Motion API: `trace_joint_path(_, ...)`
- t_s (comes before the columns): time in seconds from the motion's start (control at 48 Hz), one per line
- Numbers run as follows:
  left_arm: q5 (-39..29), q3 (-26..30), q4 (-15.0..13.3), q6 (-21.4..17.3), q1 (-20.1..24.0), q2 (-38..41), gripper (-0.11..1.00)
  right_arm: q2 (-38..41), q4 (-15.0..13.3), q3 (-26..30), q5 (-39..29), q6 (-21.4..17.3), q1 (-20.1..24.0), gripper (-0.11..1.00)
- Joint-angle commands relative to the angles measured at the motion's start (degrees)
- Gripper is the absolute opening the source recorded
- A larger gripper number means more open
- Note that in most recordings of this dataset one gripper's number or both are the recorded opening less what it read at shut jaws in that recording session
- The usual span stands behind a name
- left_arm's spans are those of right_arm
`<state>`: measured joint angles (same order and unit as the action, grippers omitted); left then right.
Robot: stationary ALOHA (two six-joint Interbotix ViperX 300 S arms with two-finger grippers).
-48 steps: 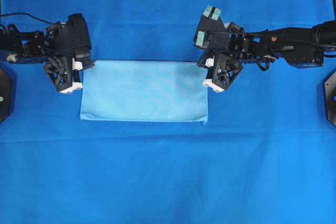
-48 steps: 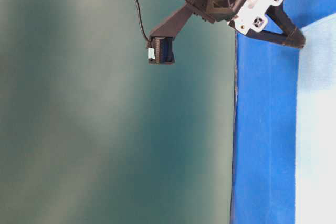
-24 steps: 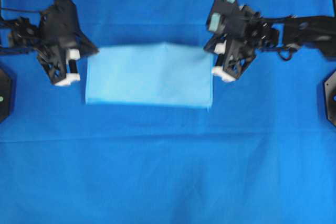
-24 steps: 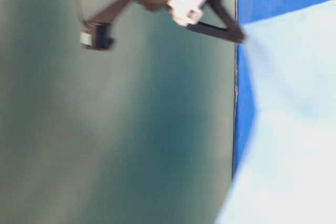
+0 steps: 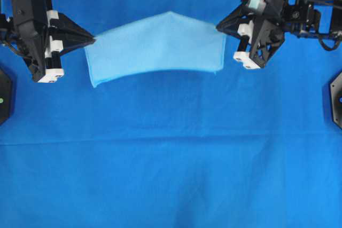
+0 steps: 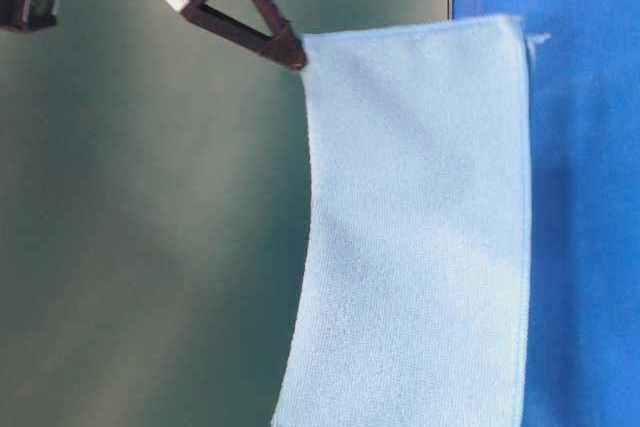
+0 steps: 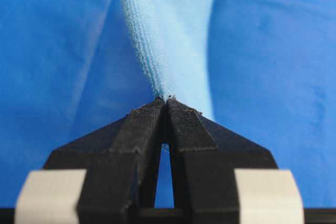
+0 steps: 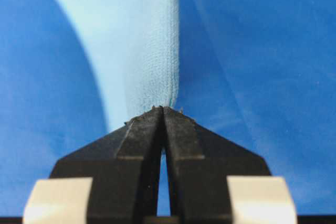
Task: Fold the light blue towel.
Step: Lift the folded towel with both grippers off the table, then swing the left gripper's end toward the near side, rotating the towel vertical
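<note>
1. Since a second ago, both arms have lifted away from the worktop, carrying the light blue towel up with them; before, it lay flat between them.
2. Left end effector is pinched tight on the towel's left corner, its black jaw tips meeting on a ridge of cloth in the left wrist view.
3. Right end effector is clamped the same way on the opposite corner, cloth bunched between its closed tips.
4. Towel hangs in the air between the two, stretched side to side, its long axis running left to right across the overhead view. Its top edge humps up in the middle.
5. Below lies a deeper blue sheet covering the worktop.
6. Each arm holds its own end, neither nearer; the lower edge, toward the viewer, hangs free, so I judge the coming fold turns on laying it down first.
</note>
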<state>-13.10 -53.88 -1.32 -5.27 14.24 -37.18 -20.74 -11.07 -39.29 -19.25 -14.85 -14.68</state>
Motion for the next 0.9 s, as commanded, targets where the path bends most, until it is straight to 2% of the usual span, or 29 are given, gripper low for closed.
trace_joint_path(0.0,0.0,1.2,0.1,0.2,-0.4,0.0,0.01,-0.7,-0.3,1.5,0.2,0.0,0.0,0.0)
trace_joint_path(0.187,1.5,2.0,0.0,0.3,-3.7,2.4,0.01,0.7,-2.5,2.2,0.4,-0.4,-2.3,0.0)
trace_joint_path(0.396,6.9,6.0,0.0,0.2,-12.1,10.2,0.01,5.4,-5.0,4.7,0.6,-0.4,-7.6,0.0)
trace_joint_path(0.583,10.3,12.7,0.0,-2.2,-19.4,18.4,0.01,10.5,-9.8,9.5,1.1,-0.3,-10.7,0.0)
trace_joint_path(0.874,12.2,24.2,0.0,-4.1,-23.0,29.6,0.01,16.1,-14.9,16.4,2.0,-0.2,-12.2,0.0)
